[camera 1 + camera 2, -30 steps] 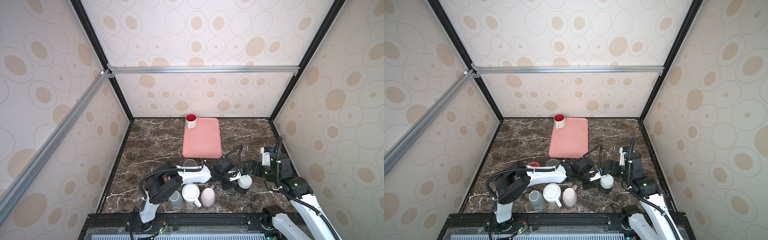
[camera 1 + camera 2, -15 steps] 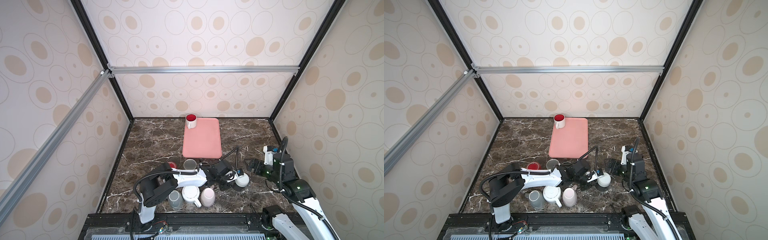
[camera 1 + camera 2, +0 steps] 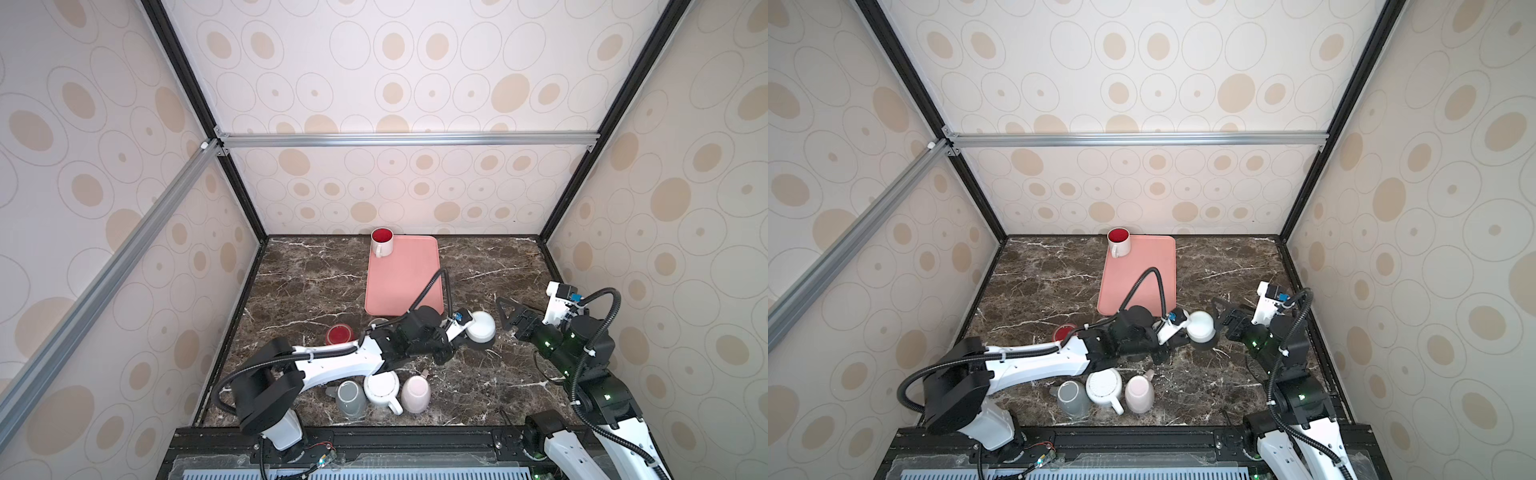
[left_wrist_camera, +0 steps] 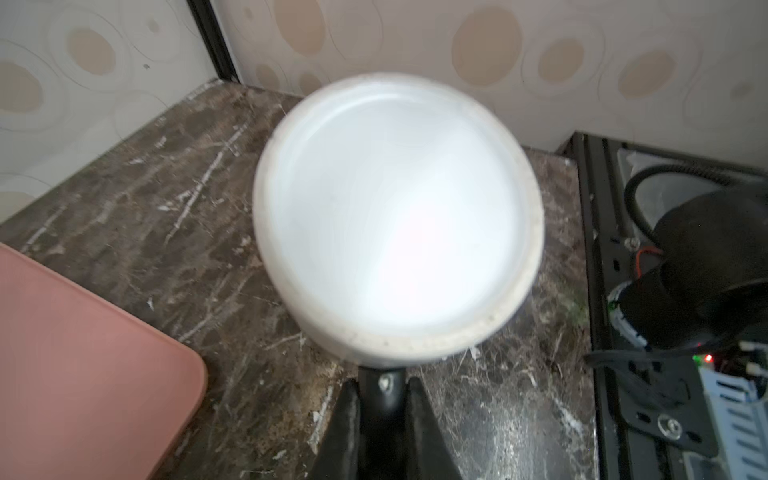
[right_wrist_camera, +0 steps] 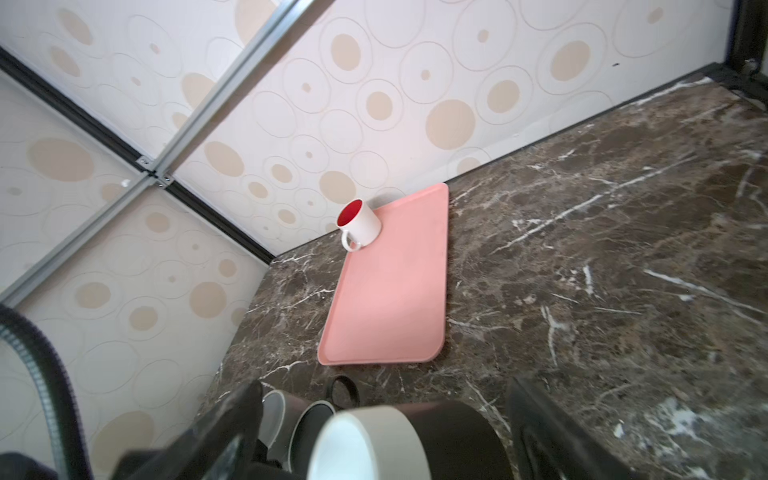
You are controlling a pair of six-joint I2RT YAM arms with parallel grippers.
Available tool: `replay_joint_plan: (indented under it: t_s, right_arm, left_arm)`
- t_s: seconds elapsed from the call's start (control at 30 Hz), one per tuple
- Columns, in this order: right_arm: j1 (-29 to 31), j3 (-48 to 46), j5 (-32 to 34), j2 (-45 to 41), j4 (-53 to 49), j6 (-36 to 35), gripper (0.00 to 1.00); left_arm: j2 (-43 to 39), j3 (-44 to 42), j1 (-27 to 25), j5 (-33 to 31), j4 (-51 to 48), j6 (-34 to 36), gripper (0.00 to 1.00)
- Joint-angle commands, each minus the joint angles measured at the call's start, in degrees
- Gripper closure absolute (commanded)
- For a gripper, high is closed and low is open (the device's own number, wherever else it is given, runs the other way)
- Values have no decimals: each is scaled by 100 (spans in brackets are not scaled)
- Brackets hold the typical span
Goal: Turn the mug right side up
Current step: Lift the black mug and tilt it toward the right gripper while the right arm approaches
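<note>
Mug (image 3: 481, 327), base upward, is hanging near-right in the left gripper's (image 4: 381, 380) closed fingers; right gripper (image 3: 512, 320) is hovering open beside it.

- The left arm (image 3: 332, 368) stretches low and nearly flat from its base at the front left, reaching past the middle toward the right.
- The left gripper (image 3: 459, 334) is clamped tight on the mug (image 3: 481, 326).
- The right arm (image 3: 598, 374) rises bent at the front right, with its wrist angled toward the left arm.
- The right gripper (image 3: 513, 318) has its jaws spread wide and empty, just beside the mug.
</note>
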Motion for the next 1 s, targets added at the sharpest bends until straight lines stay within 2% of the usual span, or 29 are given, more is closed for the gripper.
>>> replay_joint_plan:
  t_s: [0.0,0.07,0.23,0.33,0.43,0.5,0.6,0.67,0.97]
  right_arm:
    - [-45,-194,-662,-171,1094,-49,6]
    - [-52,-183,-941,-133,1306,-102,6]
    - [-52,-329,-1975,274,2311,136,8]
    - [-30,-651,-2779,778,3516,726,11]
    - [213,-973,-3328,1614,5219,1468,14]
    - [689,-927,-3438,2127,5642,1385,16]
    - [1364,-786,-3246,2591,5638,904,18]
    - [1615,-742,-3188,2863,5851,839,20]
    - [1911,-470,-3190,3946,7391,1280,31]
  left_arm:
    - [-748,-257,616,638,1463,-852,100]
    - [-1021,-509,886,994,1891,-1219,100]
    - [-1654,-1135,1414,1276,2879,-1877,100]
    - [-1864,-1599,1861,1767,3916,-2552,100]
    - [-1835,-1846,2167,2127,4824,-3104,100]
    - [-1721,-1967,2304,2261,5453,-3498,100]
    - [-1479,-2133,2474,2323,6553,-4152,100]
    - [-1326,-2177,2538,2353,7101,-4469,100]
    - [-1113,-2285,2557,2367,8033,-4953,100]
